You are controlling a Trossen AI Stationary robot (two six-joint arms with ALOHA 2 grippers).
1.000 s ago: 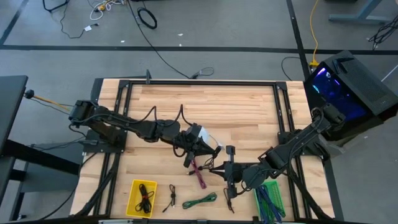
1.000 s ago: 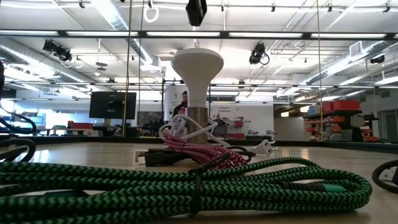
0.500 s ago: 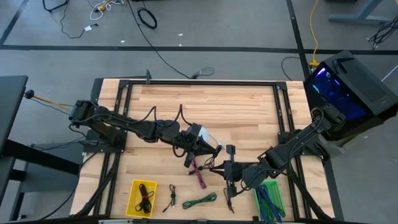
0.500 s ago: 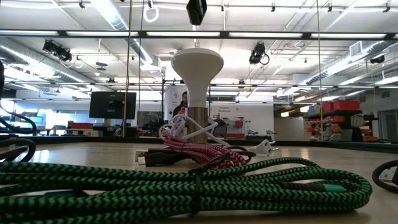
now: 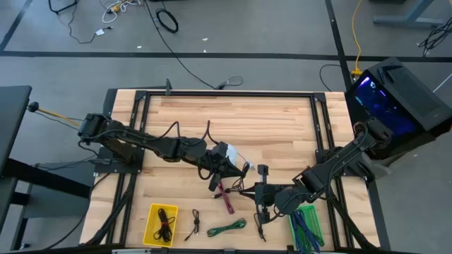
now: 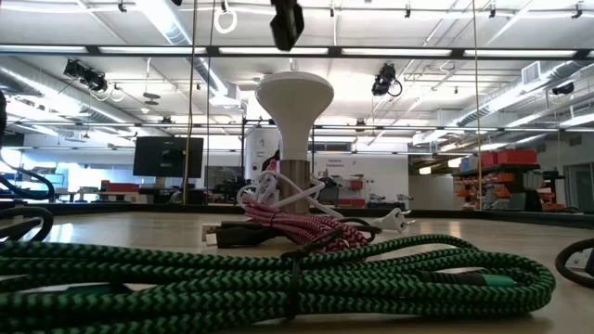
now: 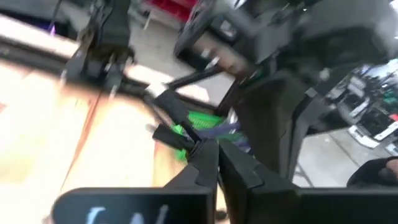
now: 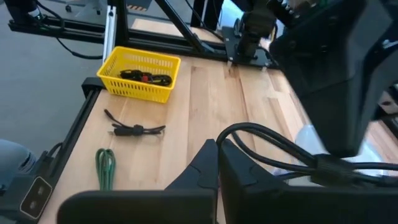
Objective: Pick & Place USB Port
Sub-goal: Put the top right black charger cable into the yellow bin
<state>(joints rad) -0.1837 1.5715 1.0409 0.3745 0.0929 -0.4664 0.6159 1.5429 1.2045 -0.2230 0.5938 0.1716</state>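
From above, the left hand [image 5: 239, 168] reaches to the middle of the table [image 5: 282, 120], over the white cable [image 5: 239, 158] and beside the pink cable [image 5: 226, 197]. The right hand [image 5: 260, 203] waits lower on the right, next to the green basket [image 5: 308, 227]. A yellow basket [image 5: 161, 223], a small black cable [image 5: 195, 224] and a green cable [image 5: 227, 227] lie along the near edge. To do this step well, I think the left hand should work slowly and carefully at the black cable.

At table height, the green cable [image 6: 278, 269] fills the front. Behind it, the pink cable [image 6: 302, 227] and the white cable [image 6: 278, 195] are tangled in one heap, with a white plug [image 6: 397, 221] at its side. Which piece is the USB part, I cannot tell.

From the left wrist, its fingers [image 7: 205, 168] are almost together. Whether something thin is pinched between them, I cannot say.

From the right wrist, its fingers [image 8: 205, 165] are pressed together and pinch the loop of a black cable. The cable [image 8: 273, 149] runs just in front of them, and the yellow basket [image 8: 140, 74] stands far off.
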